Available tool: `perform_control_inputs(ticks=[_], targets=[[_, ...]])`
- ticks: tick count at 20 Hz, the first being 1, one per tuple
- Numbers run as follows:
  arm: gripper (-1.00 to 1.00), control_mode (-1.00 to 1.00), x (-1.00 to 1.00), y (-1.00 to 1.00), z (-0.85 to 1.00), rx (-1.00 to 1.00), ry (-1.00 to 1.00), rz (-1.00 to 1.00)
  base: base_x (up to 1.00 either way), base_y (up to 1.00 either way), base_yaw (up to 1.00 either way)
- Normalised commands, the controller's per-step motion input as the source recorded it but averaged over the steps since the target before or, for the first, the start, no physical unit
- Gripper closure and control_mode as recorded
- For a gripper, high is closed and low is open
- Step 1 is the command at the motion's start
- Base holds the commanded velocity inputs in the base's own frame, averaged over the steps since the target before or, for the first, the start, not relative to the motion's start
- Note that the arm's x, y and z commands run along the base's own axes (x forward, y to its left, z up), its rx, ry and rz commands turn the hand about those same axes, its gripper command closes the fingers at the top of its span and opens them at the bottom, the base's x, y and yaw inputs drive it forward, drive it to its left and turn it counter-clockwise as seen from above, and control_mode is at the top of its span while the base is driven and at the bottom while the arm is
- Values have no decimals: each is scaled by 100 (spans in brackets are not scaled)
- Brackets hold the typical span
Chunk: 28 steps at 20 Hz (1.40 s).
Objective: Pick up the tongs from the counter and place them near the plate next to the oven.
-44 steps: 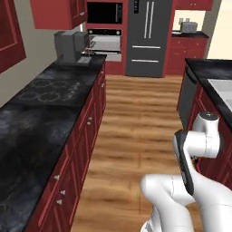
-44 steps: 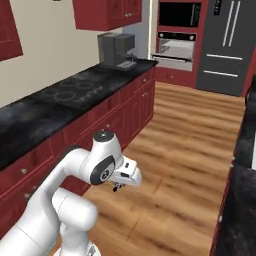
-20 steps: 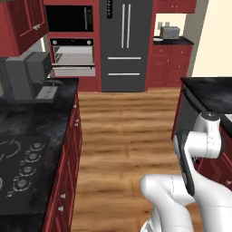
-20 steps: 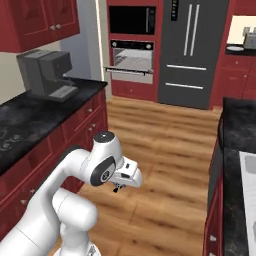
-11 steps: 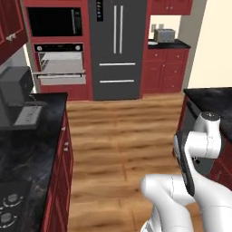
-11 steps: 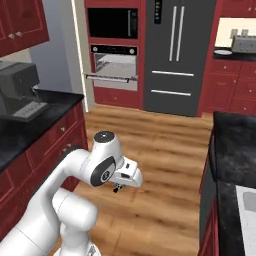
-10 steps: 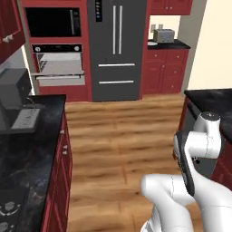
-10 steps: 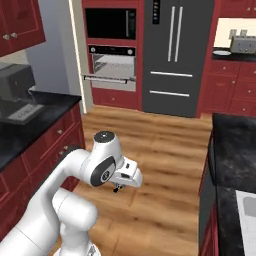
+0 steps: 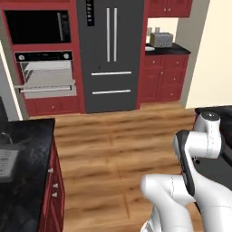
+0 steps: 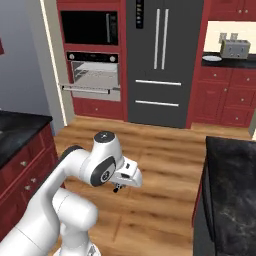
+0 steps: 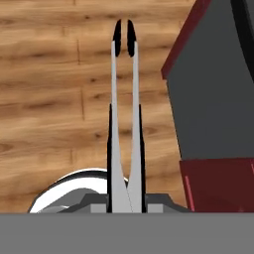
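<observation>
The two-finger gripper (image 11: 124, 198) is pinched narrow around the base of the slim silver-grey metal tongs (image 11: 124, 119), whose two thin arms run straight out from the fingers and end in dark tips close together. Held this way by the joined end, the tongs point away from the hand along its own axis, which should let the tips be set down first when the time comes. Beneath the tongs lies the wooden plank floor (image 11: 54, 99), so they hang in mid-air over the aisle, well apart from any worktop.

The white arm (image 10: 95, 170) is folded tight against the base, probably to keep the load tucked in while the base travels. The built-in steel oven (image 10: 92, 75) stands ahead in a red cabinet wall, with the dark double-door fridge (image 10: 160, 60) just beside it. Beyond the fridge from the oven, on a glossy black counter (image 10: 240, 62), a plain white round plate (image 10: 212, 58) sits near a boxy steel toaster (image 10: 234, 48).

The floor before the oven looks open. Black worktop edges flank the aisle on both sides, and these seem to be the corners to mind.
</observation>
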Motion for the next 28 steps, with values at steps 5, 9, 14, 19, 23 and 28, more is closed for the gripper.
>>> perform_control_inputs(ticks=[5, 9, 14, 19, 23, 28], targets=[[100, 100, 0, 0, 0, 0, 0, 0, 100, -6, -11], [100, 100, 0, 0, 0, 0, 0, 0, 100, -20, -15], [100, 100, 0, 0, 0, 0, 0, 0, 100, -27, -16], [100, 100, 0, 0, 0, 0, 0, 0, 100, -40, -17], [100, 100, 0, 0, 0, 0, 0, 0, 100, -50, -15], [100, 100, 0, 0, 0, 0, 0, 0, 100, -63, -10]])
